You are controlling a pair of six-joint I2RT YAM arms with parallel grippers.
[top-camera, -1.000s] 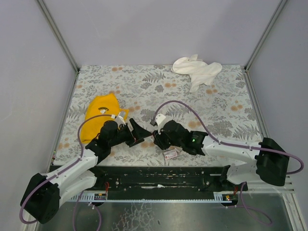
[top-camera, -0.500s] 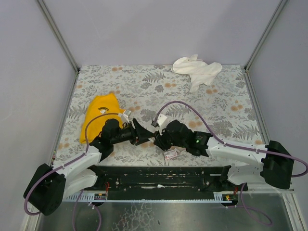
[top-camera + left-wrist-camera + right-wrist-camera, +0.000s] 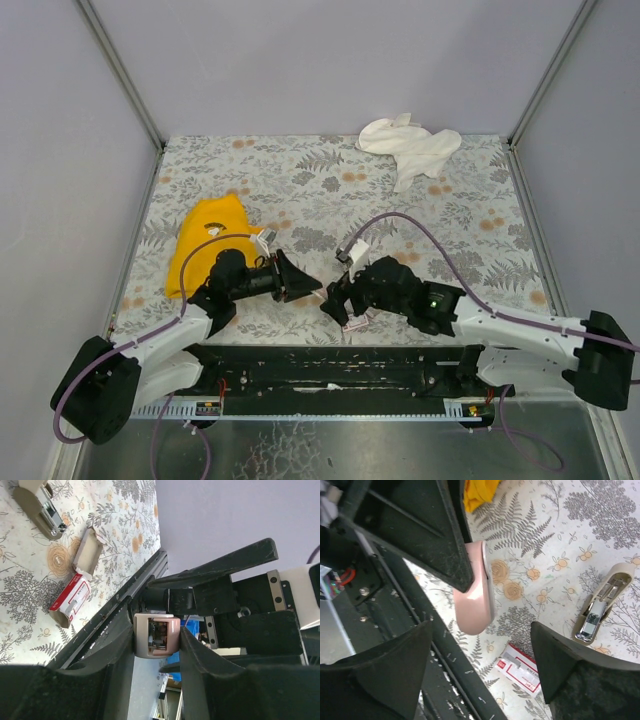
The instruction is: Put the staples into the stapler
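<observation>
Left tool (image 3: 300, 287) pinches the pink stapler (image 3: 156, 636), right tool (image 3: 337, 304) is spread open facing it, red staple box (image 3: 520, 669) lies on the tabletop (image 3: 300, 180) nearby.

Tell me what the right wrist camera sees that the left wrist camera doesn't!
Only the right wrist camera sees a corner of the yellow cloth. Only the left wrist camera sees the grey-brown tray lying beside the red staple box. Both see the pink stapler, that red box and the beige block.
</observation>
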